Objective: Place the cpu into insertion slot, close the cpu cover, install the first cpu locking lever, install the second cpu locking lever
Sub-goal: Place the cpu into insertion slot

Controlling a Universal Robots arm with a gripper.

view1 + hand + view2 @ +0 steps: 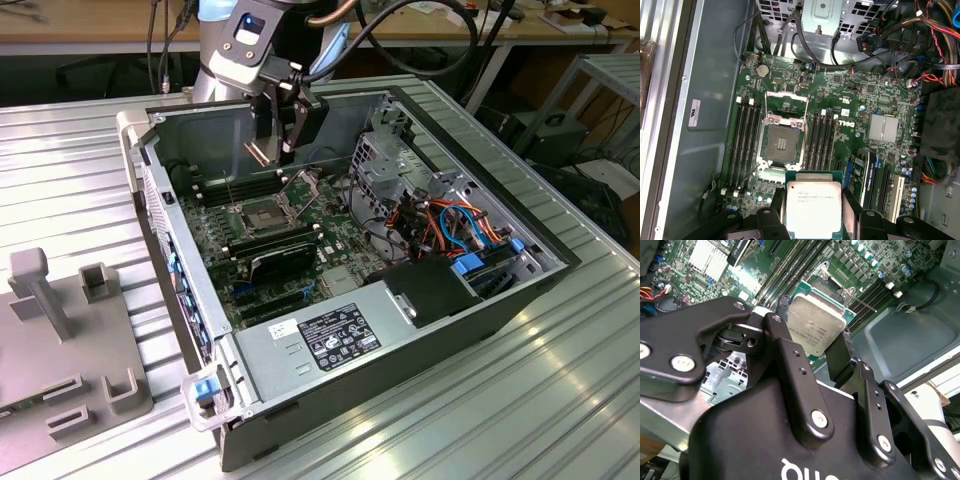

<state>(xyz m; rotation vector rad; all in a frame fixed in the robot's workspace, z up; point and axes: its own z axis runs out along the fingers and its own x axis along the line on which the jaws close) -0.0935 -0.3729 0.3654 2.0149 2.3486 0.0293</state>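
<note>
I am working the first step: my tool (275, 150) is gripping the cpu (812, 210) by two opposite edges and hanging it above the board (850, 100), clear of the slot (781, 145). The slot is lying bare, with the cover (786, 93) swung up. Seating it, I judge, is calling for squaring chip to socket and a level descent. Memory slots (746, 135) are flanking the socket closely. The case wall (200, 130) is standing beyond, and the drive cage (385, 150) is on the exterior view's right.

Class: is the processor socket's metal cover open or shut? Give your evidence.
Open. The cover is swung back off the socket, its contact grid bare; the gripper holds the chip apart from it.
</note>
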